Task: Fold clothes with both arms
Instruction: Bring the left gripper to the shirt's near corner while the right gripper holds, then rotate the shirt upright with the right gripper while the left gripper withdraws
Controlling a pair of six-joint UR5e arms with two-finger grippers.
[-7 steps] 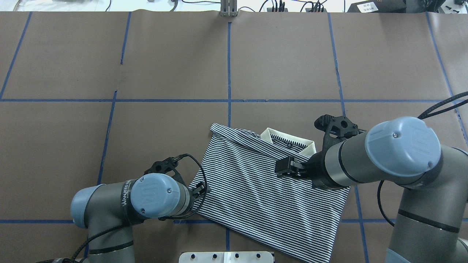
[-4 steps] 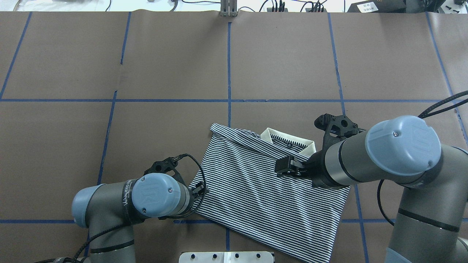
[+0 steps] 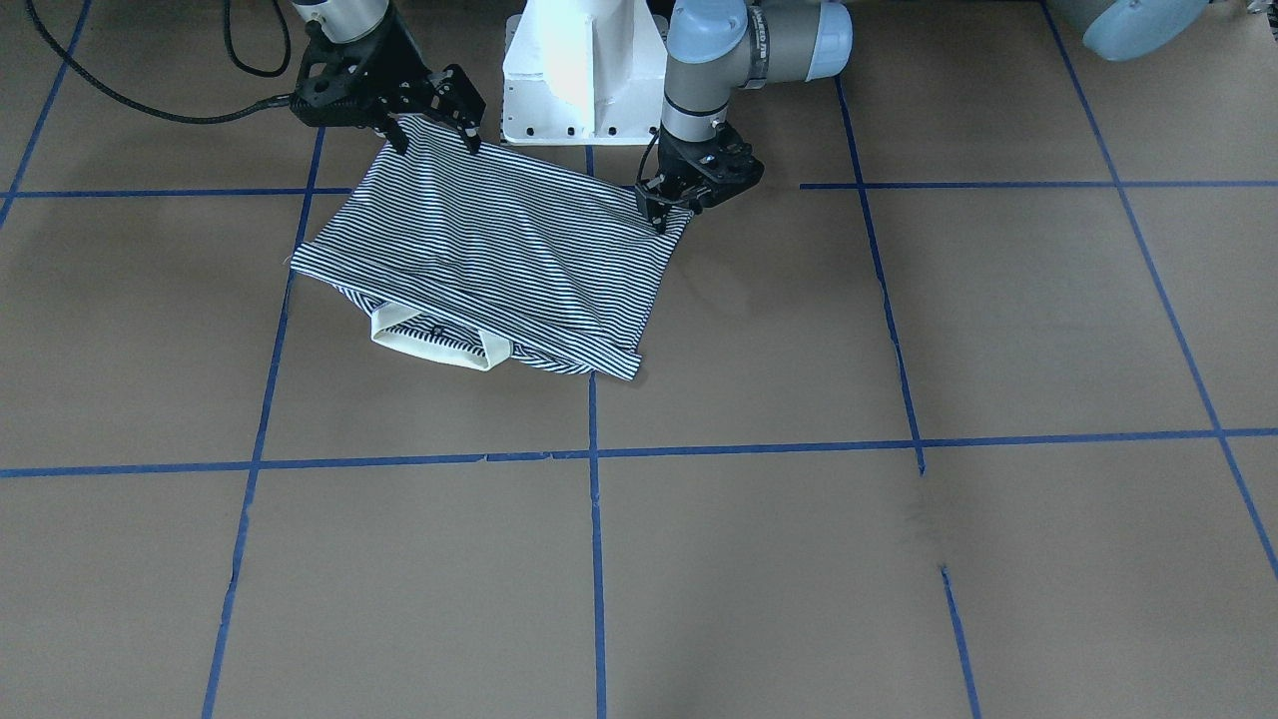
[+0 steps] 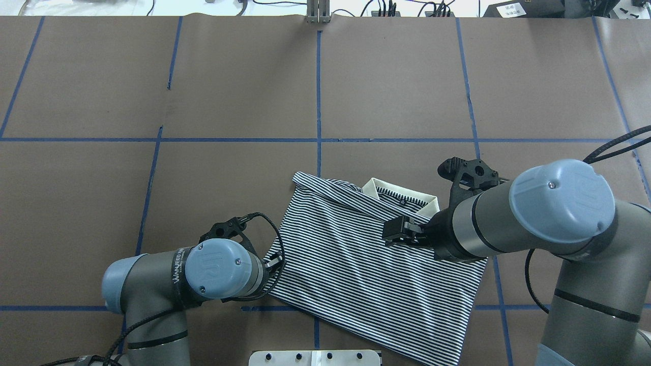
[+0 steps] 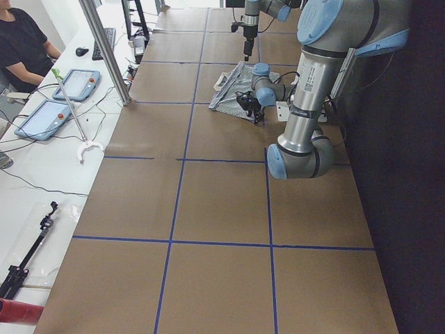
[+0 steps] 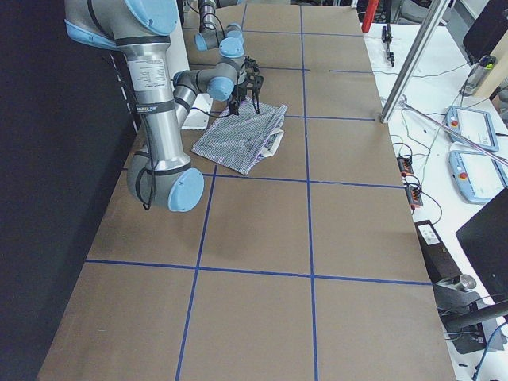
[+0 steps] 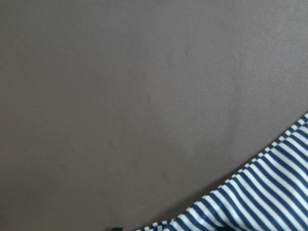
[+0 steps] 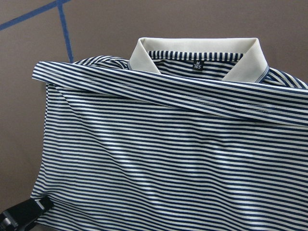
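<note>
The navy-and-white striped polo shirt (image 4: 356, 264) lies folded on the brown table close to the robot, its cream collar (image 4: 402, 195) on the far side. It also shows in the front view (image 3: 499, 250) and the right wrist view (image 8: 168, 159). My right gripper (image 3: 434, 135) hovers over the shirt's near-right part with its jaws spread wide and nothing between them; overhead it is above the cloth (image 4: 396, 235). My left gripper (image 4: 277, 262) is at the shirt's left edge (image 3: 661, 212). It is partly open and closing. The left wrist view shows only a striped edge (image 7: 260, 197).
The white pedestal block (image 3: 584, 70) stands right behind the shirt's near edge. Blue tape lines (image 4: 319, 101) mark a grid on the brown table cover. Cables and boxes (image 4: 437, 10) sit past the far edge. An operator's desk with tablets (image 5: 55, 104) is beside the table.
My left arm has come down slightly, its gripper starting to close at the shirt's left edge. The right gripper and the shirt have barely moved.
</note>
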